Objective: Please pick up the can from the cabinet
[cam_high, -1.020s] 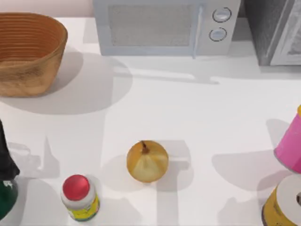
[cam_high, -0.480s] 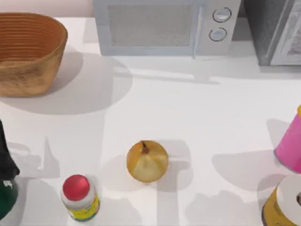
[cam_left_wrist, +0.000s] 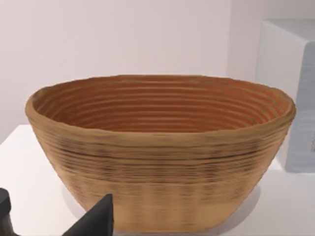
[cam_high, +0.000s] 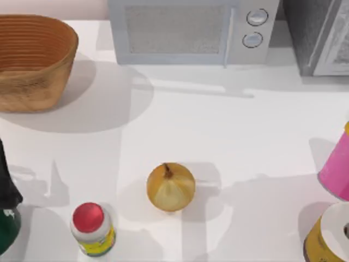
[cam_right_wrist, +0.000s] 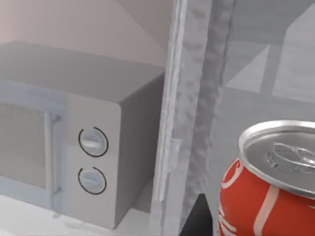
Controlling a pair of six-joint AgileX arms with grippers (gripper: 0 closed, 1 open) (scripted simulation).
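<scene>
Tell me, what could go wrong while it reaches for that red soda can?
The red soda can with a silver top sits right behind the grey cabinet's edge post, so the right arm's gripper could catch the post on its way in. A glancing touch might also tip the can or push it deeper inside.

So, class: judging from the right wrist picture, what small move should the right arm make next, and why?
Probably ease the right end effector a little further forward around the red can. The can stands upright inside the grey cabinet, close to the camera, with one dark fingertip beside it and no grip visible yet.
</scene>
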